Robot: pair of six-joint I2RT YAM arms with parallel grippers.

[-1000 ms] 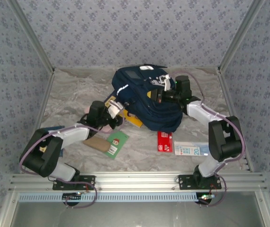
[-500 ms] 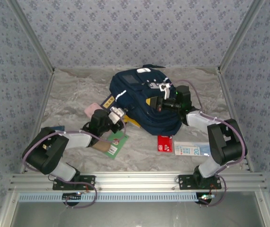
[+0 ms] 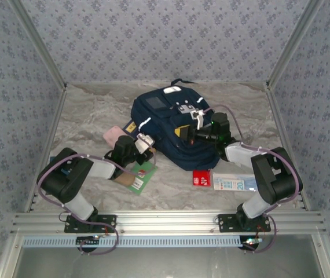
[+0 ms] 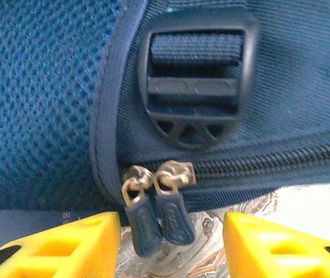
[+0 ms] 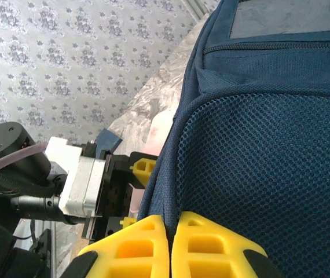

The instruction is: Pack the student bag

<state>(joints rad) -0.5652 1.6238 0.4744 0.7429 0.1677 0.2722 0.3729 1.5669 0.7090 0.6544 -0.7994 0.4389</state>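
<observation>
The student bag (image 3: 165, 119), navy with white trim, lies in the middle of the table. My left gripper (image 3: 152, 145) is at its lower left edge. In the left wrist view this gripper (image 4: 171, 249) is open, with two zipper pulls (image 4: 159, 217) hanging between its yellow fingers (image 4: 66, 246), untouched, below a black strap buckle (image 4: 197, 81). My right gripper (image 3: 183, 132) reaches over the bag from the right. In the right wrist view it (image 5: 171, 243) is shut on the bag's piped seam beside the blue mesh (image 5: 257, 174).
Around the bag lie a pink pouch (image 3: 114, 136), a green booklet (image 3: 143, 175) partly under a brown envelope (image 3: 116, 173), a red box (image 3: 201, 177) and a white-blue carton (image 3: 234, 184). A yellow item (image 3: 131, 124) peeks from under the bag. Patterned walls close three sides.
The bag has slid and turned to the left and toward me with the right gripper holding it. The left gripper has drawn nearer and lower, to the bag's zipper end.
</observation>
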